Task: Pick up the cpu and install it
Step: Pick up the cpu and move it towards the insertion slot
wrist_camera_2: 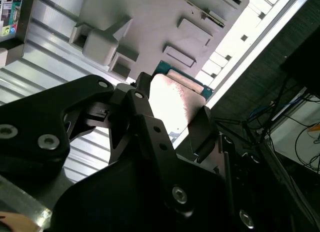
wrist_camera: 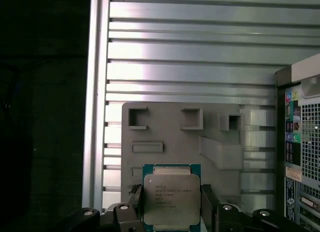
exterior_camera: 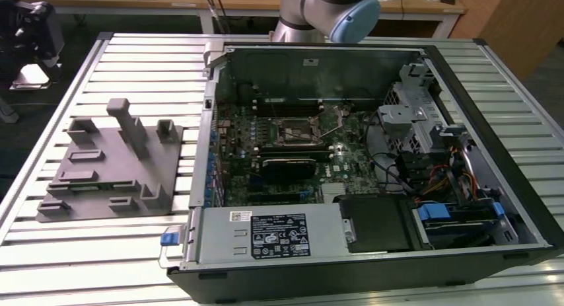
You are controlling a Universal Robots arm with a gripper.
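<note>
My fingers (wrist_camera: 210, 204) gripping the cpu (wrist_camera: 171, 197) by its opposite edges, the grey tray (wrist_camera: 175, 127) on the counter (wrist_camera: 200, 52) beyond them.

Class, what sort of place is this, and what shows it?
Probably a robotics lab bench: an open computer case on a slotted metal table, a grey fixture tray beside it, and a robot arm holding the cpu.

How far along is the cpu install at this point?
Pickup looks done: the hand is clamped on the cpu, held clear of the grey tray. Installing is left: the socket in the case looks unfilled.
</note>
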